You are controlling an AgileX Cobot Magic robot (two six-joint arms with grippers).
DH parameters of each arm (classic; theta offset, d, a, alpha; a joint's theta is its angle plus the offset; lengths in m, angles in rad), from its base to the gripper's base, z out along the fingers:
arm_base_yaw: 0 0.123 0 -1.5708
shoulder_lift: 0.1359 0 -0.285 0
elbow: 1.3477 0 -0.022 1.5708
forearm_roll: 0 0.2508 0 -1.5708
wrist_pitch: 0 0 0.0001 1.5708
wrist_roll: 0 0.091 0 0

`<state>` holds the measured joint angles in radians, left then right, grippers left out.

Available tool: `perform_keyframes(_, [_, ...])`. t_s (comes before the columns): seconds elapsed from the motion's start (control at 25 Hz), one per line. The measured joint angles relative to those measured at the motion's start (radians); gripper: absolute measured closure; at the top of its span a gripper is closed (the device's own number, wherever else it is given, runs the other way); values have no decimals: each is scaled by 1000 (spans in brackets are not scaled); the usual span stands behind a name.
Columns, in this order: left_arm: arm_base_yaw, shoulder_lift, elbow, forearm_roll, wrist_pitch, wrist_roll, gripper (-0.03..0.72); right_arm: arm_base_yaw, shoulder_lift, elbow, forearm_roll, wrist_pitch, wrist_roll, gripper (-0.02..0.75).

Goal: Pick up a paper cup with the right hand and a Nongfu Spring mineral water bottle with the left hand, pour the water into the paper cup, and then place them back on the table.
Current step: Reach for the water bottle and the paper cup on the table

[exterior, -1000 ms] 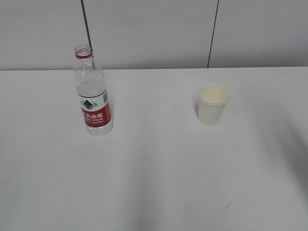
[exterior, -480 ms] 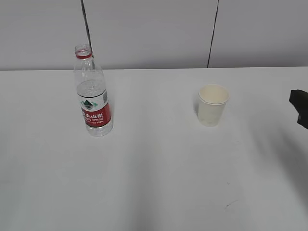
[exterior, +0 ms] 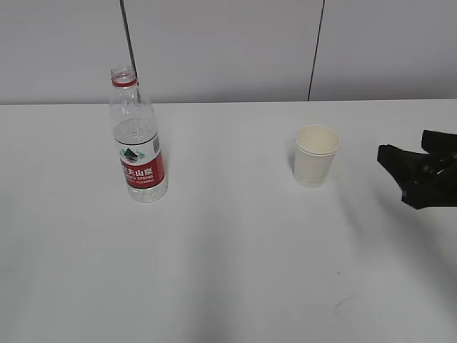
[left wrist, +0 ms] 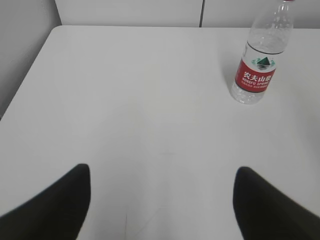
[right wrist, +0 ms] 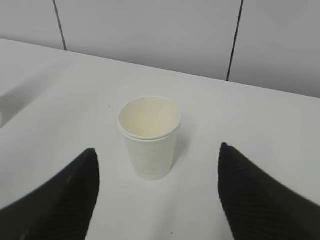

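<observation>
Right hand (exterior: 421, 175) entered the exterior view from the 3 o'clock edge, black fingers pointing toward 9 o'clock, well above the table (exterior: 235, 271). Jaws stood wide apart and held nothing; in the right wrist view the two dark fingers (right wrist: 60, 200) flanked the lower corners with the paper cup (right wrist: 149, 136) centred in the gap ahead, not touched. Gripper was near the cup but clearly apart from it in the exterior view, bare tabletop between them.

Paper cup (exterior: 315, 155) stood upright, mouth up, interior looked cream; whether it held liquid could not be told.

Left hand (left wrist: 160, 200) did not show in the exterior view. In its wrist view the two dark fingers sat at the 7 and 5 o'clock corners, spread wide, empty. The Nongfu Spring mineral water bottle (left wrist: 260, 60) stood at about 1 o'clock from that gripper, well apart.

Bottle (exterior: 137, 139) upright on the table at 9 o'clock of the cup, well apart from it; no cap on the neck, red ring visible, water level just above the red-and-white label.

Nothing lay between either gripper and its object. Small dark scuff mark (exterior: 343, 304) on the tabletop at 6 o'clock of the cup. Grey wall panels (exterior: 228, 50) behind, with two dark vertical seams
</observation>
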<state>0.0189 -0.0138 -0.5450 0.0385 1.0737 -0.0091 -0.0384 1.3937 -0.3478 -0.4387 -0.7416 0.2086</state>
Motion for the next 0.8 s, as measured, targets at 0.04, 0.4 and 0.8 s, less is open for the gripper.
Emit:
perform_keyframes(0.04, [0, 0, 0, 0, 0, 0, 162, 0, 5, 0, -12, 0, 7, 192])
perform_keyframes(0.4, [0, 0, 0, 0, 0, 0, 162, 0, 31, 0, -90, -8, 51, 192])
perform_keyframes(0.8, [0, 0, 0, 0, 0, 0, 162, 0, 251, 0, -94, -229, -12, 108])
